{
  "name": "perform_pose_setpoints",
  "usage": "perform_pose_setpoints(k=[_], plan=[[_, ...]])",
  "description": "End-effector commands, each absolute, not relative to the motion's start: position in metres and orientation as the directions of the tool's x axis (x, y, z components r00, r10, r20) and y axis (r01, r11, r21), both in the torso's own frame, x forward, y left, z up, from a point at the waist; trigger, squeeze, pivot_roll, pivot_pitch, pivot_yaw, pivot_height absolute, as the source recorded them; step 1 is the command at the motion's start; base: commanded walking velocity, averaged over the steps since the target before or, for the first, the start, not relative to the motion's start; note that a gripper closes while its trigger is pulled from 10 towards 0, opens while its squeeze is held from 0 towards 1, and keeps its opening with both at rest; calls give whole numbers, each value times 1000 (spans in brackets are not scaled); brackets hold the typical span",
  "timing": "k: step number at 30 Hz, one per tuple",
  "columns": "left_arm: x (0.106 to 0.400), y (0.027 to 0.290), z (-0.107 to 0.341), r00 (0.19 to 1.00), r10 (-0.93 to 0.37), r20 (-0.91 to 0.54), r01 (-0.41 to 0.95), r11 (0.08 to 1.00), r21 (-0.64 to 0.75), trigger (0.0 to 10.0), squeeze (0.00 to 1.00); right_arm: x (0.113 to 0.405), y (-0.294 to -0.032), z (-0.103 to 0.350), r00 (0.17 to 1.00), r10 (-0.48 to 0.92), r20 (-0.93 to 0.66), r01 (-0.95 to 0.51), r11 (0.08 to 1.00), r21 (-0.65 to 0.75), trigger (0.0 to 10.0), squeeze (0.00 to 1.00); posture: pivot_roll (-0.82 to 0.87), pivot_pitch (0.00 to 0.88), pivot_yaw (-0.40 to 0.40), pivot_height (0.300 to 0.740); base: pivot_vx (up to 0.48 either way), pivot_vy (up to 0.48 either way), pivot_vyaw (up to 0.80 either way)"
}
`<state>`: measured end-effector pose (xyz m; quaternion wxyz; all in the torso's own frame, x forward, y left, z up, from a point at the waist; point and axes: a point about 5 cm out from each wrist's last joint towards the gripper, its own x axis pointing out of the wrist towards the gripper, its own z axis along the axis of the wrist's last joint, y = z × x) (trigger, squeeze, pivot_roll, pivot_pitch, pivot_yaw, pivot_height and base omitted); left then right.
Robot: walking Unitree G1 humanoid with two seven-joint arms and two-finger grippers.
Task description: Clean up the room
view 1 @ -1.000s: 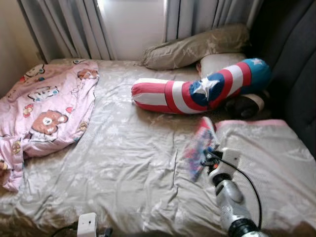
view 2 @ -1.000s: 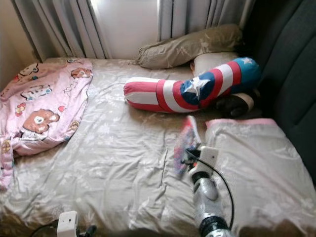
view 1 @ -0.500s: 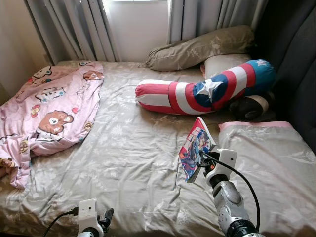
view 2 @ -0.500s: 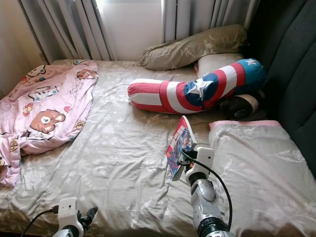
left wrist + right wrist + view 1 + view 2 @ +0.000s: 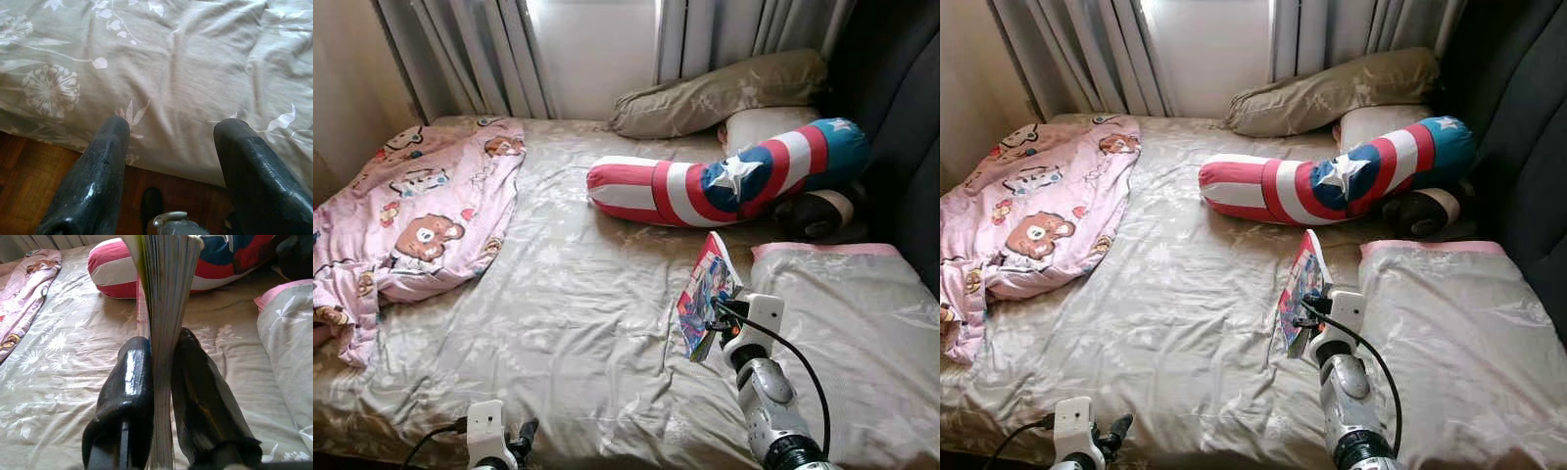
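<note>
A thin colourful comic book (image 5: 706,294) is clamped upright in the right gripper (image 5: 161,382) above the grey floral bed sheet (image 5: 568,323), near a red-white-blue striped bolster (image 5: 724,181). The left gripper (image 5: 171,142) is held apart at the bed's edge.

Grey curtains (image 5: 470,54) hang behind the bed (image 5: 578,323), either side of a bright window (image 5: 592,54). A dark padded headboard (image 5: 901,117) runs along the bed's right side. Brown parquet floor (image 5: 29,196) lies below the sheet's edge.
</note>
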<state>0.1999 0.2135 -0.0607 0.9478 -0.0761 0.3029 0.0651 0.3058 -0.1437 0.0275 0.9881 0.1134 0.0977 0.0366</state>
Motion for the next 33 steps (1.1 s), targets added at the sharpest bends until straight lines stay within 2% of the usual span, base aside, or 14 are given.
perform_pose_setpoints(k=[1,7,13,22,26,33], plan=[[197,213,-62,807,69,-586,-149,985,-89,10000,0,311,-140,37,986,106,-132,-74,971,228,10000,0,52,0,31,691,0,0,0],[217,215,-44,881,84,-465,-143,985,-92,10000,0,312,-140,37,985,107,-137,-73,969,237,10000,0,59,0,21,691,0,0,0],[249,210,-13,961,59,-271,-85,993,-86,10000,0,312,-139,38,985,119,-125,-83,962,262,10000,0,62,0,20,691,0,0,0],[253,208,-5,974,49,-220,-68,994,-81,10000,0,313,-136,38,981,124,-147,-85,966,246,10000,0,67,0,18,691,0,0,0],[249,209,-6,975,51,-214,-69,995,-78,10000,0,314,-136,38,981,127,-144,-87,963,254,10000,0,67,0,19,666,0,0,0],[247,207,-7,976,49,-214,-67,995,-79,10000,0,313,-137,39,985,121,-126,-83,959,272,10000,0,69,0,19,666,0,0,0]])
